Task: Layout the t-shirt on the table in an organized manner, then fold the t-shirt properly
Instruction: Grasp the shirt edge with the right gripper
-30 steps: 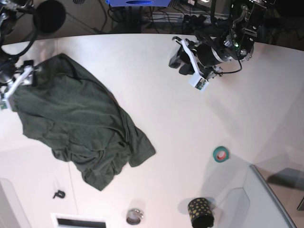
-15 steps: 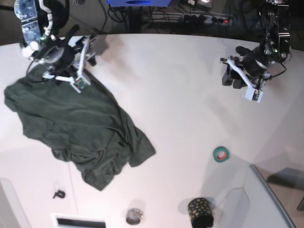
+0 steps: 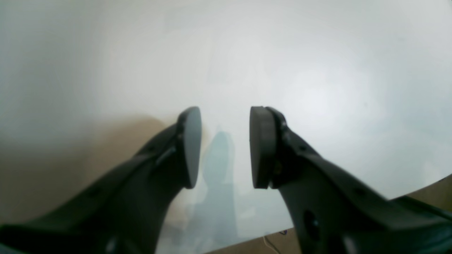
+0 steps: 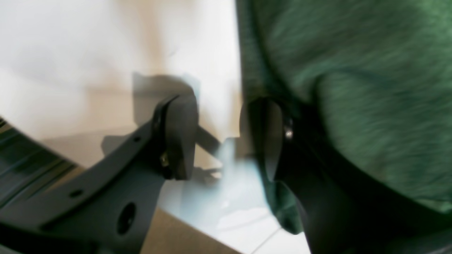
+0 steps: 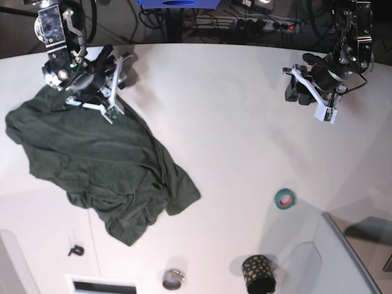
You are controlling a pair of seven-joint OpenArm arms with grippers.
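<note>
The dark green t-shirt [image 5: 104, 162] lies crumpled on the left half of the white table [image 5: 226, 141]. My right gripper [image 5: 113, 68] is down on the table at the shirt's far upper edge, close to the table's back rim. In the right wrist view its jaws [image 4: 219, 141] stand apart. Bare table shows in the gap, and the t-shirt [image 4: 353, 70] lies beside and under the right-hand finger. My left gripper [image 5: 295, 89] hangs over bare table at the far right, well away from the shirt. Nothing sits between its open fingers [image 3: 226, 148].
A green tape roll [image 5: 284, 198] lies right of centre. A black dotted cup [image 5: 258, 274], a small metal ring [image 5: 174, 278] and a black clip [image 5: 76, 250] sit near the front edge. A grey bin corner [image 5: 352, 260] fills the lower right. Cables run behind the table.
The right arm swung from the shirt's far-left edge to its upper edge and its jaws narrowed. The left arm moved from the table's middle to the far right. The shirt's left part settled flatter.
</note>
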